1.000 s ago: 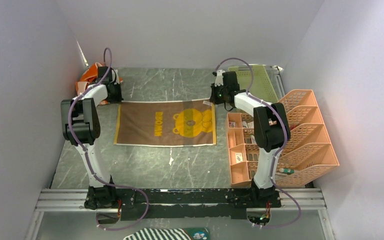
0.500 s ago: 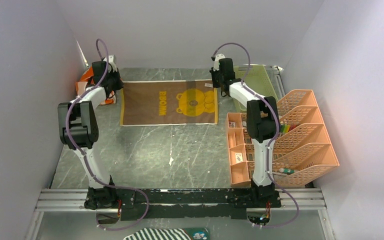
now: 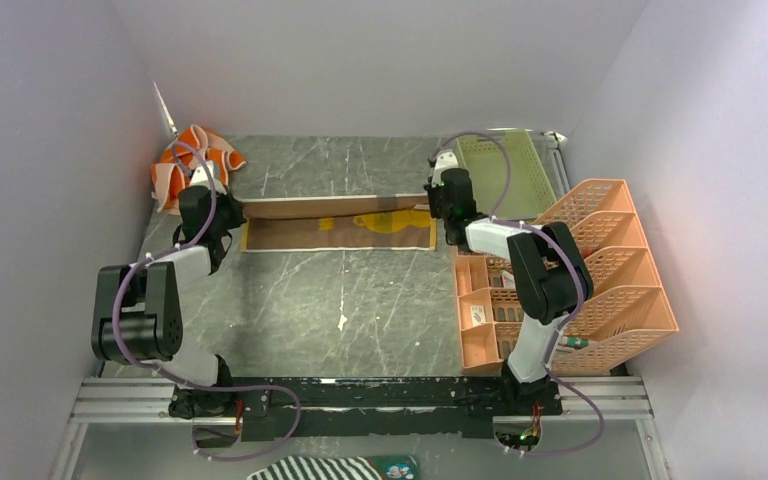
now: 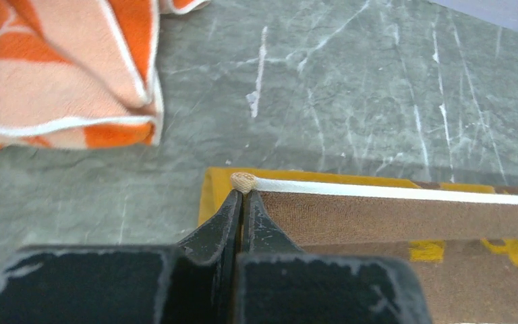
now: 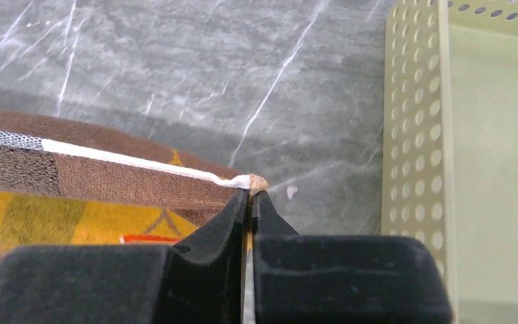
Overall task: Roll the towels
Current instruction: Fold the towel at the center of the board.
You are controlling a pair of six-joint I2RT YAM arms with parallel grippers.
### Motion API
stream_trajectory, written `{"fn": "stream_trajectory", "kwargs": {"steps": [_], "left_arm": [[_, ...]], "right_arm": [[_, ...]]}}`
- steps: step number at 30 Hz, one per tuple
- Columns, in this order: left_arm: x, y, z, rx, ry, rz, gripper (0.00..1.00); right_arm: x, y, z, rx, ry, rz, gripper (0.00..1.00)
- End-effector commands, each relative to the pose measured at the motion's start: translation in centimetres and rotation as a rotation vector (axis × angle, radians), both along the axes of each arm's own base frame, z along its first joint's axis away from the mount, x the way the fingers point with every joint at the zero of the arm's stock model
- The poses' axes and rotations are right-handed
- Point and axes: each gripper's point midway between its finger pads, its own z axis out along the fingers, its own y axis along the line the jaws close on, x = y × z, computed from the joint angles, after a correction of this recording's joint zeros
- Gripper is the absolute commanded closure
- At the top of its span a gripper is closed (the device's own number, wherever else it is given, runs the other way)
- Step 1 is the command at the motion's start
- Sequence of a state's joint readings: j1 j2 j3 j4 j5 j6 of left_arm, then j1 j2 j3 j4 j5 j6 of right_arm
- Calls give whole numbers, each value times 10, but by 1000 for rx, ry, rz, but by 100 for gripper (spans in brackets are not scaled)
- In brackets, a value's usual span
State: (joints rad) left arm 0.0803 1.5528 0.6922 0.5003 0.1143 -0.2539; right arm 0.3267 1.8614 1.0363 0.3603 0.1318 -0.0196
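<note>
A brown towel (image 3: 340, 225) with a mustard-yellow border and a yellow bear print lies across the back middle of the table. It shows as a narrow strip, its far edge raised and drawn over the rest. My left gripper (image 3: 228, 212) is shut on its far left corner, seen close in the left wrist view (image 4: 243, 192). My right gripper (image 3: 438, 208) is shut on its far right corner, seen close in the right wrist view (image 5: 250, 194). The white-hemmed edge (image 4: 391, 192) runs taut between them. An orange towel (image 3: 192, 160) with white outlines lies crumpled at the back left.
A pale green perforated tray (image 3: 500, 170) (image 5: 492, 135) stands at the back right, close to the right gripper. Orange tiered organiser racks (image 3: 600, 270) fill the right side. A black-and-white striped cloth (image 3: 310, 468) lies below the arm bases. Walls enclose three sides.
Both grippers first slid the flat towel away toward the back wall. They have now come back toward me with its far corners, so the towel has gone from a spread rectangle to a narrow strip.
</note>
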Motion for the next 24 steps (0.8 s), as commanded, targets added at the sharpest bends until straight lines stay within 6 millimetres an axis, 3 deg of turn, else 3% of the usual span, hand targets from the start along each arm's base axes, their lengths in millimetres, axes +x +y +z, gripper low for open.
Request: {"fn": "stream_trajectory", "kwargs": {"steps": [1, 7, 12, 24], "left_arm": [[-2, 30, 18, -1, -102, 187, 93], [-17, 29, -12, -62, -62, 244, 93], [-21, 35, -12, -54, -62, 279, 93], [-34, 24, -14, -72, -16, 240, 93]], "right_arm": [[-12, -21, 12, -74, -89, -108, 100], [-37, -17, -8, -124, -27, -113, 100], [-53, -11, -7, -154, -26, -119, 100], [-77, -11, -14, -118, 48, -142, 100]]}}
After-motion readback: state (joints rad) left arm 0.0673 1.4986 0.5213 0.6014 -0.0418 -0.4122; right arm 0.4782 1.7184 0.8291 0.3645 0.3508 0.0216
